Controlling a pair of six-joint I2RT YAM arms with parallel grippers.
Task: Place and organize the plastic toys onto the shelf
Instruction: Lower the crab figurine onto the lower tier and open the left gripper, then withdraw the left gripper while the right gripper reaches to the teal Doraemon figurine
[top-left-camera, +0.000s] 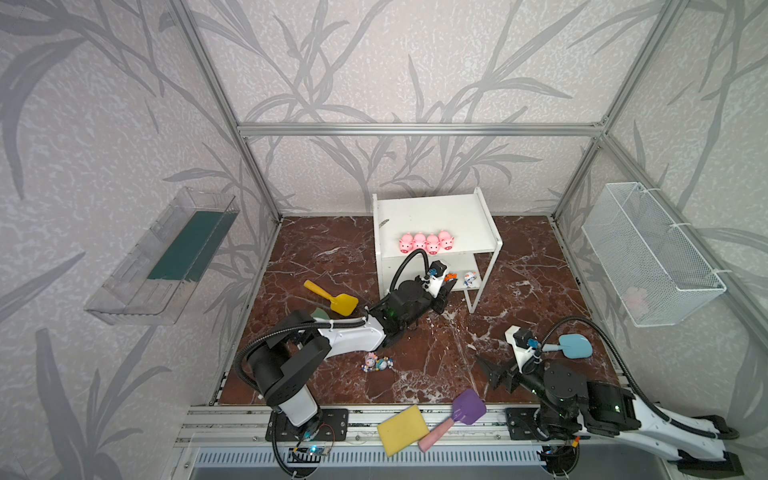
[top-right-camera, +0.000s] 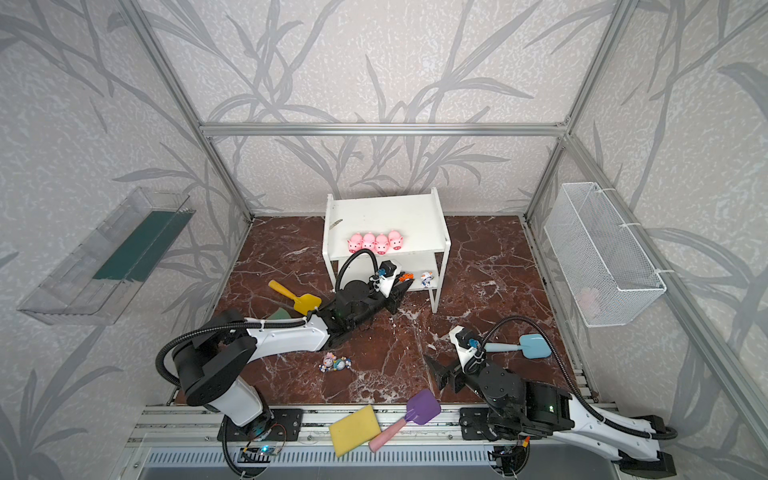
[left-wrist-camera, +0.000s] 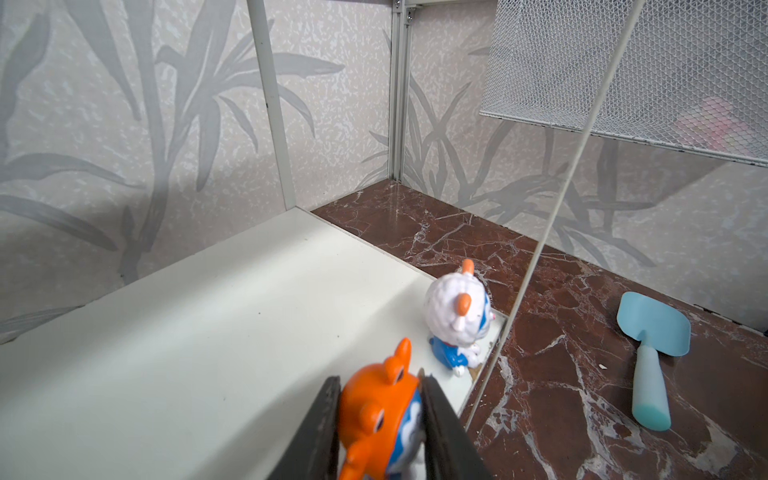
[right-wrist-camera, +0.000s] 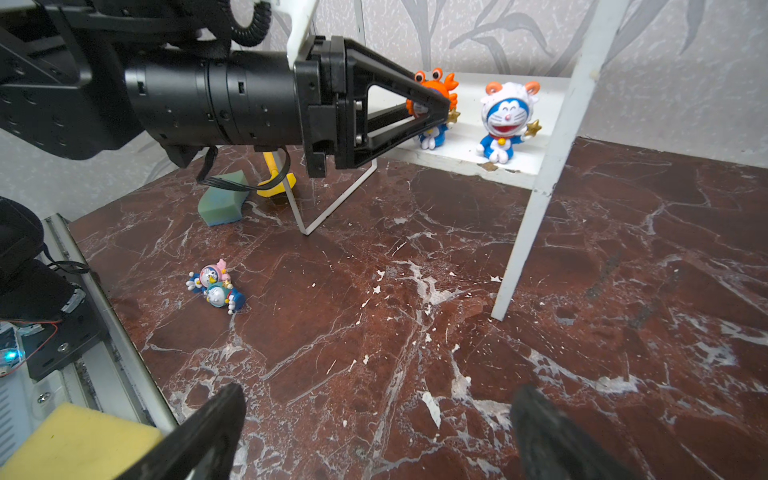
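Marble tabletop (top-left-camera: 332, 257), red-brown with white veins, carries the lot. White two-tier shelf (top-left-camera: 436, 216) stands at the back, roughly centre. Clear tray (top-left-camera: 158, 266) hangs on the left wall and a wire basket (top-left-camera: 648, 257) on the right wall. Something pale pink sits in the basket, too blurred to identify.

Left arm (top-left-camera: 353, 336) reaches across to the shelf's lower board. Left fingers (left-wrist-camera: 320, 432) are closed on the orange figurine (left-wrist-camera: 382, 415), one finger on each side of its head. From the right wrist view its feet look to be down on the board. Right arm (top-left-camera: 602, 407) sits low at front right. Right fingers (right-wrist-camera: 208, 428) are spread wide above bare marble with nothing between them.

Yellow sponge (top-left-camera: 402, 430) lies on the front rail. Purple shovel (top-left-camera: 468, 407) is just beside it, pink handle at the sponge's corner. Yellow shovel (top-left-camera: 340, 303) lies on the tabletop left of the shelf, with a green sponge (right-wrist-camera: 220, 203) just beside it, mostly hidden behind the left arm in both top views. Blue shovel (top-left-camera: 575, 346) lies at the right side, near the right arm.

Four pink pigs (top-left-camera: 426, 242) stand in a tight row near the front edge of the top board, snouts facing front. White-blue figurine (right-wrist-camera: 505, 116) is upright at the right end of the lower board, just beside the orange one. Pink figurine (right-wrist-camera: 208, 276) and teal figurine (right-wrist-camera: 220, 295) lie tipped over on the tabletop, touching each other, well apart from the shelf.
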